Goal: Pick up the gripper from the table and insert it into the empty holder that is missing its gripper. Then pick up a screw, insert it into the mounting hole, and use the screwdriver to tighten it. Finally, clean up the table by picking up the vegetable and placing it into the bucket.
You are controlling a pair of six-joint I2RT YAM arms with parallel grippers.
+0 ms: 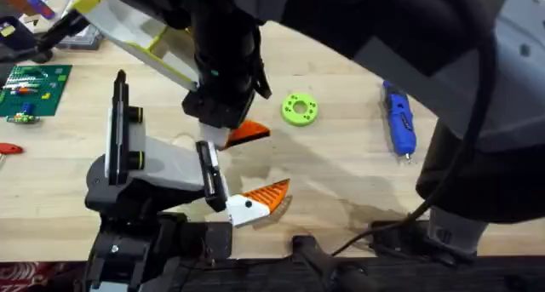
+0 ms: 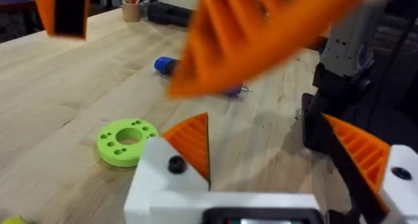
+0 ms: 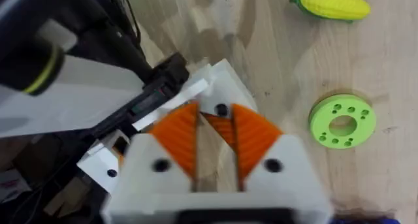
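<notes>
My right gripper [image 1: 223, 128] [image 3: 215, 113] reaches across the table [image 1: 341, 181] and is slightly open and empty just above the gripper [image 1: 252, 132] [image 3: 221, 127], a dark-orange wedge. The wedge sits in the black holder [image 1: 209, 166] [image 3: 160, 87], which fronts the grey wedge body [image 1: 162, 160]. My left gripper [image 2: 268, 123] is low at the front, open, with bare wood between its fingers [image 2: 191, 142]. The blue screwdriver [image 1: 398, 120] [image 2: 166, 65] lies to the right. The vegetable [image 3: 333, 3], a yellow corn cob, lies farther off. The screw and the bucket are out of view.
A green disc with holes [image 1: 300, 109] [image 2: 127, 140] [image 3: 343, 123] lies right of the wedge. A ribbed orange finger on a white base [image 1: 260, 198] sits at the body's front. A green circuit board [image 1: 34, 88] lies far left. The right arm hangs large over the right half.
</notes>
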